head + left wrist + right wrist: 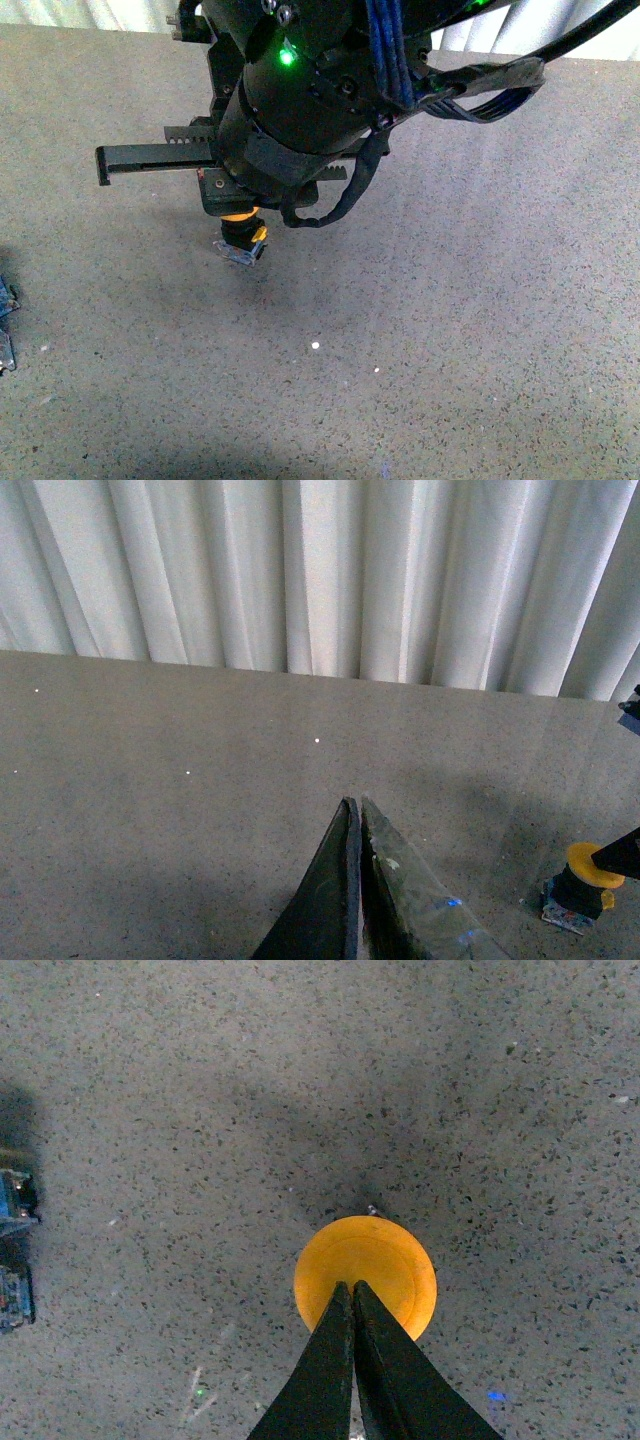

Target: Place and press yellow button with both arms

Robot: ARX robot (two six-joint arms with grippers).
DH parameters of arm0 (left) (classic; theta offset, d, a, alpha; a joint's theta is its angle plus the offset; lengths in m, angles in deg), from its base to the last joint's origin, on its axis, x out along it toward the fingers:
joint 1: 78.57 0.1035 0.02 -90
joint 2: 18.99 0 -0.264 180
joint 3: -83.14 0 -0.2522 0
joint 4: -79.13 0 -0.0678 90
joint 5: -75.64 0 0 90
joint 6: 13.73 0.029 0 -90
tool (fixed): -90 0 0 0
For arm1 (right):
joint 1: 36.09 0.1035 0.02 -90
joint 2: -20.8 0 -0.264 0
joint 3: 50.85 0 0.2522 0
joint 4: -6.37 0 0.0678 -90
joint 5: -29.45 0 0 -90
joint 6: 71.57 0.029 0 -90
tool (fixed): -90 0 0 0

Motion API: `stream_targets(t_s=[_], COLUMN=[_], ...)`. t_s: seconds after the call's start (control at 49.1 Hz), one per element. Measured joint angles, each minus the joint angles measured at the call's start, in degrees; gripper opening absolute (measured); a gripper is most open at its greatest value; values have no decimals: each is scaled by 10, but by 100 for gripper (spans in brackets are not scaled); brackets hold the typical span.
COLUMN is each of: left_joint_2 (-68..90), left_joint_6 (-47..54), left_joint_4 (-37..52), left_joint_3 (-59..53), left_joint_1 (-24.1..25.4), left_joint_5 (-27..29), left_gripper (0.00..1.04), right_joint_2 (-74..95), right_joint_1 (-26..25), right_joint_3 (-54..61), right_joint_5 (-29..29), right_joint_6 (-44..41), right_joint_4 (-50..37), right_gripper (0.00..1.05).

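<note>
**Yellow button** (pixel 242 235): one piece. Domed yellow-orange cap on a short black body, with a yellow tab at the side and a clear base. It stands on the grey speckled table (pixel 480 330), left of centre in the front view and directly beneath the right arm (pixel 300 90).

**Right gripper** (pixel 352 1290): jaws pressed together with nothing between them. The joined tips sit on the near part of the button's cap (pixel 365 1250). From the left wrist view a black part lies across the top of the cap (pixel 585 858); it looks like contact.

**Right arm:** bulky and black, reaching in from the upper right and leaning down over the button. A green light (pixel 287 57) is lit on the housing. A toothed rail (pixel 150 160) juts out to the left, and blue cables (pixel 395 50) run down the body.

**Left gripper** (pixel 357 812): jaws pressed together and holding nothing. It hangs over bare table, well apart from the button, which shows far off to one side in its view. One finger (pixel 410 890) has a clear, shiny film on it.

**Curtain** (pixel 320 570): white and pleated, hanging behind the table's far edge.

**Blue items** (pixel 5 300): at the table's left edge, partly out of frame, kind not determinable.
</note>
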Motion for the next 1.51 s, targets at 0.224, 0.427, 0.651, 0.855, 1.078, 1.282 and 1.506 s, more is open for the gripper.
stream_targets(t_s=[0.224,0.427,0.651,0.855,1.078,1.282,1.506], left_joint_2=[0,0,0,0,0,0,0], left_joint_6=[0,0,0,0,0,0,0], left_joint_4=[0,0,0,0,0,0,0], left_joint_3=[0,0,0,0,0,0,0], left_joint_1=[0,0,0,0,0,0,0], left_joint_5=[0,0,0,0,0,0,0], left_gripper=[1,1,1,1,1,1,1], right_joint_2=[2,-12,-60,-182,-320,-335,-473], right_joint_1=[-3,-10,-29,-63,-99,-101,-184], right_joint_3=[0,16,51,96,176,312,513], right_joint_5=[-1,-3,8,10,-5,186,139], right_joint_6=[2,13,14,5,-22,-137,-190], right_joint_4=[-3,-35,-50,-75,-95,-404,-553], right_gripper=[1,1,1,10,58,59,8])
